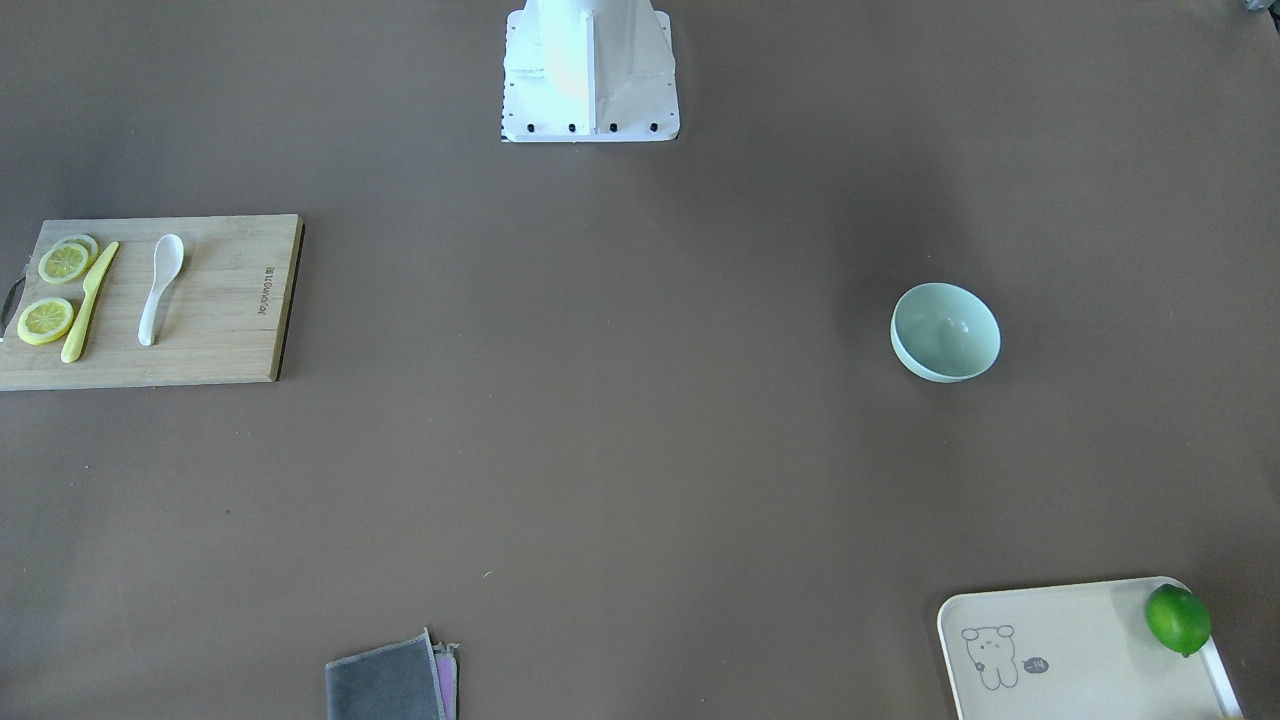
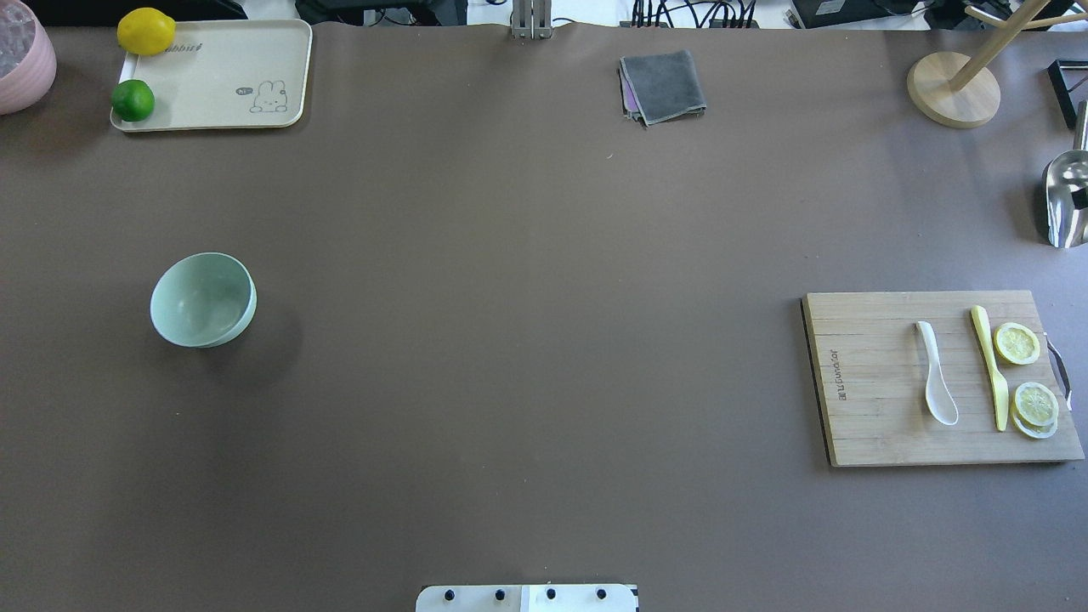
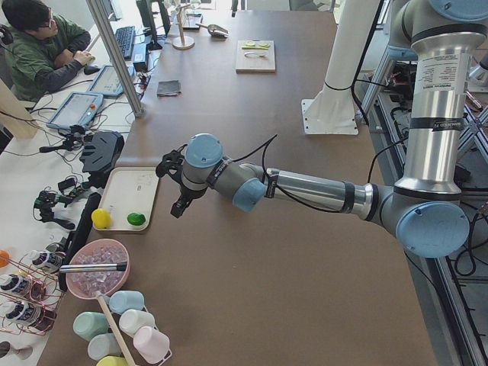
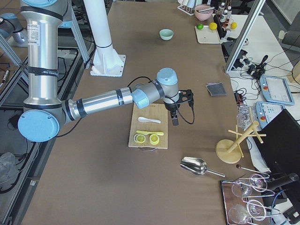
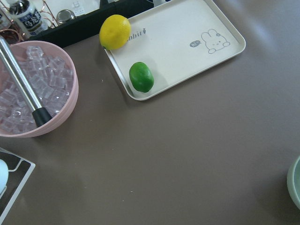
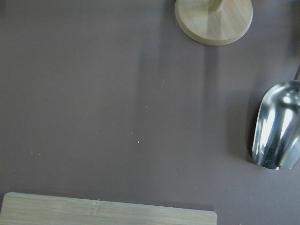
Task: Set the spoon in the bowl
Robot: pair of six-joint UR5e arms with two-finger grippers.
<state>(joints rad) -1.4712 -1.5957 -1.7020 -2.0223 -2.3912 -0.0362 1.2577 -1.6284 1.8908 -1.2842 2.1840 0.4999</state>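
The white spoon [image 1: 160, 287] lies on a wooden cutting board [image 1: 225, 330], beside a yellow knife [image 1: 88, 302]; it also shows in the overhead view [image 2: 936, 385] and the right side view [image 4: 149, 120]. The mint-green bowl [image 1: 945, 331] stands empty and upright on the table's other side [image 2: 203, 299]; its rim shows in the left wrist view [image 5: 295, 187]. My right gripper [image 4: 175, 119] hangs above the board's far edge, just past the spoon. My left gripper [image 3: 178, 204] hangs high over the table near the bowl's area. Both are open.
Lemon slices [image 2: 1017, 343] lie on the board. A cream tray [image 2: 229, 59] holds a lime [image 2: 133, 100] and a lemon [image 2: 146, 31]. A pink ice bowl [image 5: 28, 89], a grey cloth [image 2: 662, 85], a metal scoop [image 6: 277, 126] and a wooden stand [image 2: 952, 89] sit near the edges.
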